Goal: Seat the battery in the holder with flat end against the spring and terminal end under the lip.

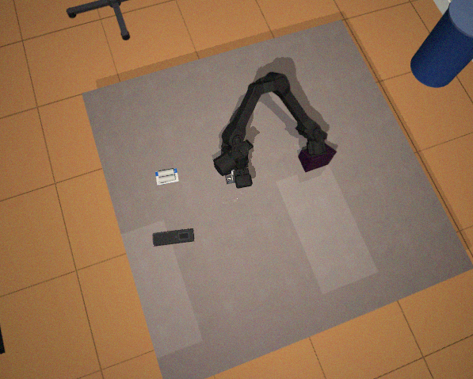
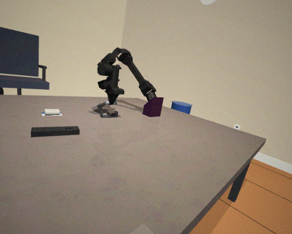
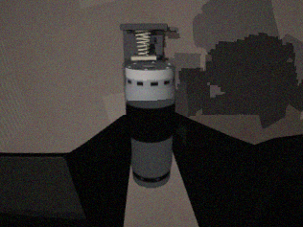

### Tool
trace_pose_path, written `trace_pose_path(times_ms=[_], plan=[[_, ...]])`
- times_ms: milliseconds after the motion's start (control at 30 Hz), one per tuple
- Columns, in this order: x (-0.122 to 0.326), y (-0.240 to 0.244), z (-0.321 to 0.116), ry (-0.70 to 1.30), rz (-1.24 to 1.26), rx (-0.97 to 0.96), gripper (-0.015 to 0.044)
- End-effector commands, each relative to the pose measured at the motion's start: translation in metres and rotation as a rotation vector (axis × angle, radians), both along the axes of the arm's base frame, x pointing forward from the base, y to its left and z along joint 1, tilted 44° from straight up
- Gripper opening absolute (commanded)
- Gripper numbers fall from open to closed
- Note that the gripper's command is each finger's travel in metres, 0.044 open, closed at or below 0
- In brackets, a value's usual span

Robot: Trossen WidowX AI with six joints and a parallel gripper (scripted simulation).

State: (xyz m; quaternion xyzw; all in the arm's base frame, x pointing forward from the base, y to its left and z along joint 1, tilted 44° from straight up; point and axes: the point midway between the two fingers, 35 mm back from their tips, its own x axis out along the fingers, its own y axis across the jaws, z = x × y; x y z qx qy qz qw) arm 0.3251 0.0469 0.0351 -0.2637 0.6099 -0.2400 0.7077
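My gripper (image 2: 112, 103) (image 3: 150, 121) is shut on the battery (image 2: 107, 102) (image 3: 150, 90), across its black middle band. The battery is light grey and lies lengthwise between the fingers, above the table. The small dark holder (image 1: 230, 180) (image 2: 109, 115) stands on the table below the gripper, with a visible gap between it and the battery in the exterior view. In the wrist view the spring (image 3: 143, 43) shows just beyond the battery's far end, which looks flat. The battery hides the rest of the holder there. The arm covers part of it in the top view.
A white and blue piece with pale cylinders (image 1: 166, 176) (image 2: 52, 112) lies left of the holder. A long black box (image 1: 167, 237) (image 2: 50, 131) lies nearer the front left. The arm's purple base block (image 1: 316, 159) (image 2: 153, 108) stands right of the holder.
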Motion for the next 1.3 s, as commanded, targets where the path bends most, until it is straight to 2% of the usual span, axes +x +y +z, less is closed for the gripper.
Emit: trace_pose_path(times_ms=[0,333,1267], plan=[[0.002,-0.005,-0.006,0.043,-0.032,0.004,0.0077],[0.002,-0.025,-0.027,0.169,-0.161,0.003,0.0077],[0.01,-0.031,-0.034,0.281,-0.265,0.004,0.0077]])
